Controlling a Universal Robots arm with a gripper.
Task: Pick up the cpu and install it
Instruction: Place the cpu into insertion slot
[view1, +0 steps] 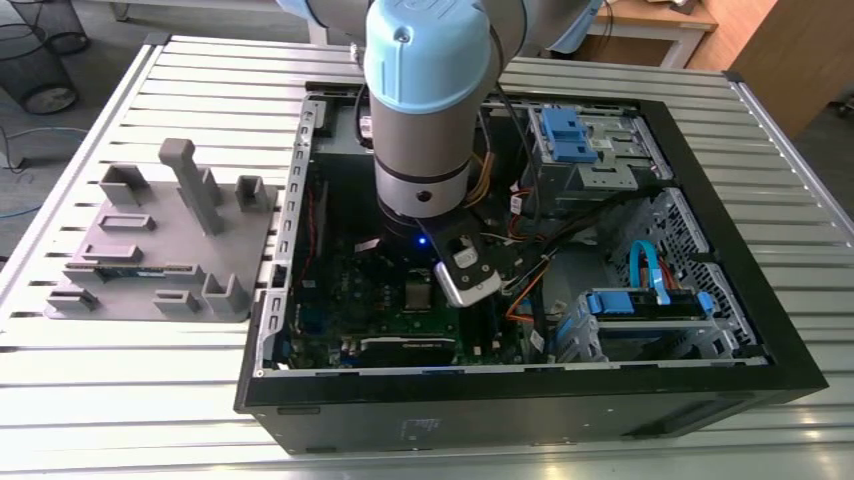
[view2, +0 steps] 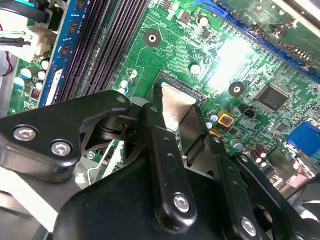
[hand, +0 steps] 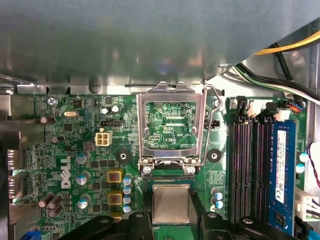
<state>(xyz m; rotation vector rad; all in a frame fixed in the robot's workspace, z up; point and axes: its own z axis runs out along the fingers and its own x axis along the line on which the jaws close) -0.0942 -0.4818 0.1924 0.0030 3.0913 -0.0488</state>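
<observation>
Arm: the single arm (view1: 424, 100) reaches straight down into the open computer case (view1: 534, 410), over the green circuit board (hand: 65, 150).

Gripper: the gripper (hand: 171, 201) is narrowed to the width of the cpu (hand: 171, 205), with a black finger against each of two opposite edges. As far as both wrist views show, it is holding the chip.

Cpu: it lies directly between the fingertips with its dull silver top facing up. It is over the socket (view2: 176, 82), just beside the hinge of the metal frame (hand: 171, 92).

Frame: it is swung open and laid flat on the board. The board's green shows through its window, so nothing covers the socket bed.

Key relation: the chip is close to square, so it has no real long axis. Its edges run parallel to the frame's bars. The fingers take the two sides that run away from the hinge, leaving free the hinge-side edge and the one opposite.

Seating: I cannot tell whether the chip is down in the bed or hanging just above it, since the fingers hide its lower edges.

Neighbours: the dark memory slots (hand: 245, 170) and a blue memory stick (hand: 282, 175) run alongside the socket, near one finger but apart from it.

Elsewhere: the grey tray (view1: 147, 250) sits on the slatted table (view1: 134, 400) at the exterior view's left, well apart from the gripper.

Progress: I judge the chip picked up and brought to the socket, with the frame not yet closed.
</observation>
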